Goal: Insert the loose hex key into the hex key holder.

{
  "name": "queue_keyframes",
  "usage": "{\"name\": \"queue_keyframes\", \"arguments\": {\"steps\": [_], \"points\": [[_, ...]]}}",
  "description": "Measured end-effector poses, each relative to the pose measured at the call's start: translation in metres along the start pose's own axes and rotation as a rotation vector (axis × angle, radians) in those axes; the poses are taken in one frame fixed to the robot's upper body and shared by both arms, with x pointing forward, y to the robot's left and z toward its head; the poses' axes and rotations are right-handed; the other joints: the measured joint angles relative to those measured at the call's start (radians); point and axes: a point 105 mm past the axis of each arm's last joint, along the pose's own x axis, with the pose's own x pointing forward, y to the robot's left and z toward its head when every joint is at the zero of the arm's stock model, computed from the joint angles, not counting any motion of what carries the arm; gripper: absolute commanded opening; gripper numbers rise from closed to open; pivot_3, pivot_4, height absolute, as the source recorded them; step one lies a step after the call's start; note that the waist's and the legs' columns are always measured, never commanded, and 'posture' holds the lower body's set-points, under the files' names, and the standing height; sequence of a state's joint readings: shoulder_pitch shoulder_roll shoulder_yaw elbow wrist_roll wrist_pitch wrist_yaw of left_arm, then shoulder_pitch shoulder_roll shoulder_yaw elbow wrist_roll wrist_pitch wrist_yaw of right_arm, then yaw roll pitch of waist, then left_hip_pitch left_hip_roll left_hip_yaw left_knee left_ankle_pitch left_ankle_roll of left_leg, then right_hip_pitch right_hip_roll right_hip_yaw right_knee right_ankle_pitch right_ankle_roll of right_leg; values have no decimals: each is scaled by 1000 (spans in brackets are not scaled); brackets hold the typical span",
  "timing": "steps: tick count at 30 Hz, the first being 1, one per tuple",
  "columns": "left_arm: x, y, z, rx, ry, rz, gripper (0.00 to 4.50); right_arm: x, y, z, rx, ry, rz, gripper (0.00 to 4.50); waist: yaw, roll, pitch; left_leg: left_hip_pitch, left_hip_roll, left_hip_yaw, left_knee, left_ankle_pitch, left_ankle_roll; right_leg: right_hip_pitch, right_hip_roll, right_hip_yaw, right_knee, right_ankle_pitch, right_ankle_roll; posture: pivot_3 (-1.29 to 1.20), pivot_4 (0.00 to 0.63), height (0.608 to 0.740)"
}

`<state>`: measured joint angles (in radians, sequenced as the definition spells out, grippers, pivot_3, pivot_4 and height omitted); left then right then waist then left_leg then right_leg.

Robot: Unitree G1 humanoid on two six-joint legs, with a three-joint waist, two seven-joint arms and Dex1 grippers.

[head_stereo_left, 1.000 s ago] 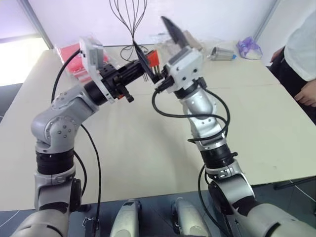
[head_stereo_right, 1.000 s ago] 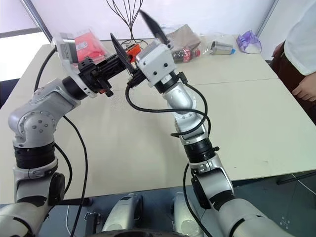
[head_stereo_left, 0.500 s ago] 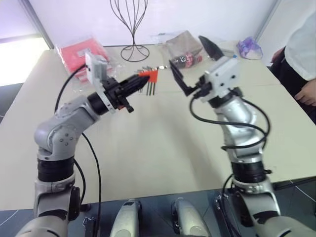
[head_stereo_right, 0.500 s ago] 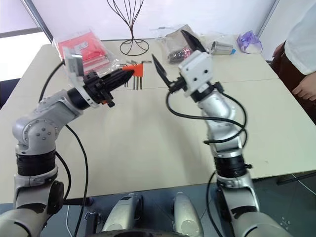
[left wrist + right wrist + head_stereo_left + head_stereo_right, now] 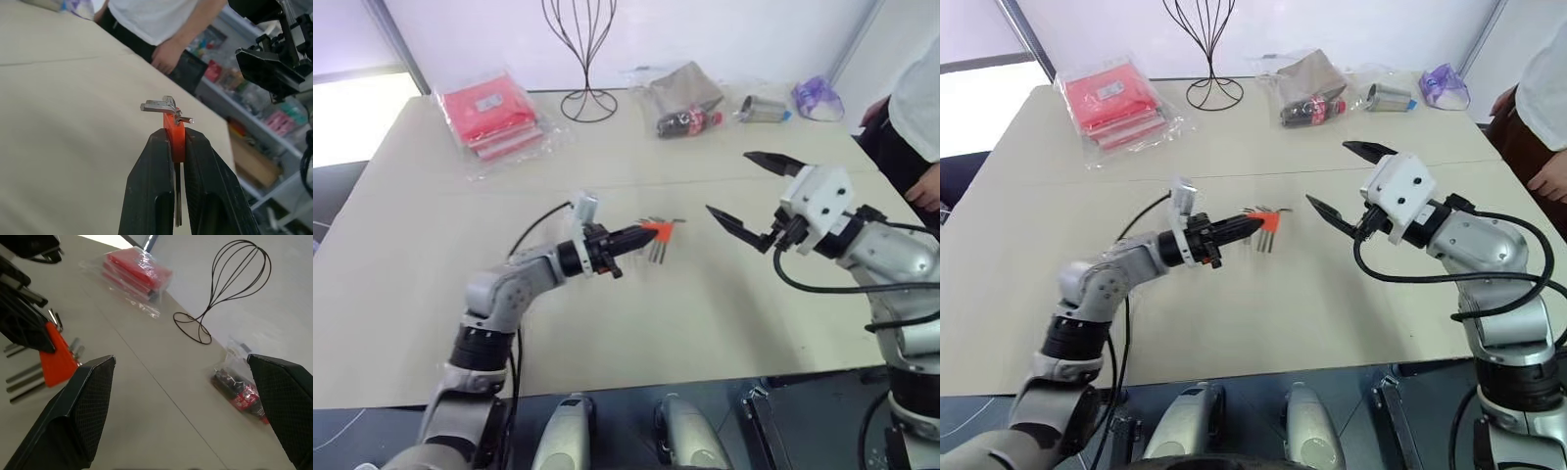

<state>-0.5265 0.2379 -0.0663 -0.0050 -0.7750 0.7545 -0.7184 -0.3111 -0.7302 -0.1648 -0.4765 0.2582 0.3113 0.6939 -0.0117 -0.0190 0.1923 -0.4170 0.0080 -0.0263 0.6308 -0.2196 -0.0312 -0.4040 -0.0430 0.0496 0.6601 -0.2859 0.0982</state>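
Observation:
My left gripper (image 5: 641,235) is shut on the orange-red hex key holder (image 5: 657,231), held low over the middle of the table (image 5: 607,323). Several short grey keys (image 5: 657,253) stick out of the holder toward me. In the left wrist view the black fingers (image 5: 156,186) clamp the holder (image 5: 173,139), and a thin grey key (image 5: 157,105) lies across its far end. Whether that is the loose hex key I cannot tell. My right gripper (image 5: 727,181) hangs open and empty to the right of the holder, apart from it.
Along the far edge of the table are red packets in clear plastic (image 5: 494,113), a wire stand (image 5: 587,49), a bagged bottle (image 5: 690,119), a can (image 5: 764,110) and a purple bag (image 5: 815,98). A person (image 5: 915,88) stands at the table's right side.
My left gripper has come down toward the table with the holder in it. My right gripper, which was up against the holder, has drawn away to the right and stays open.

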Motion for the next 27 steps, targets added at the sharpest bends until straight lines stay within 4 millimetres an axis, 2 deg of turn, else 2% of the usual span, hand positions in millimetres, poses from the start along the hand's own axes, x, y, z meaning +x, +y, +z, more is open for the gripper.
{"name": "queue_keyframes", "arguments": {"steps": [9,14,18,19,21,23,26,27], "points": [[23,21,-31,-127,18,65,0,-6,2,4,-20,19,-36,4460,0,0,0,0,-1,0,0,0,0,0,0,0,0,0,0,0,150,740],[19,41,-47,-202,33,163,0,-7,0,3,-34,31,-45,4460,0,0,0,0,-1,-1,0,0,0,0,0,0,0,0,0,0,150,740],[13,48,-47,-215,24,197,0,-5,0,5,-45,23,-41,4460,0,0,0,0,-1,-1,0,0,0,0,0,0,0,0,0,0,150,740],[12,49,-46,-218,21,206,865,-4,1,6,-48,20,-38,4500,0,0,0,0,-1,-1,0,0,0,0,0,0,0,0,0,0,150,740],[4,57,-46,-226,21,247,1678,-3,1,7,-54,17,-34,4500,-2,0,0,0,-1,-1,0,0,0,0,0,0,0,0,0,0,150,740],[-5,64,-43,-229,10,279,2710,-2,0,7,-61,14,-37,4500,-1,0,0,0,-1,-1,0,0,0,0,0,0,0,0,0,0,150,740],[-4,60,-38,-212,0,260,4267,1,0,6,-64,10,-30,4500,0,0,0,3,-1,-1,0,0,0,3,0,0,0,0,0,0,150,740],[-4,59,-36,-206,2,256,4466,2,1,6,-64,11,-25,4500,0,0,0,6,-1,-1,0,0,0,7,0,0,0,0,0,0,150,740]]}}
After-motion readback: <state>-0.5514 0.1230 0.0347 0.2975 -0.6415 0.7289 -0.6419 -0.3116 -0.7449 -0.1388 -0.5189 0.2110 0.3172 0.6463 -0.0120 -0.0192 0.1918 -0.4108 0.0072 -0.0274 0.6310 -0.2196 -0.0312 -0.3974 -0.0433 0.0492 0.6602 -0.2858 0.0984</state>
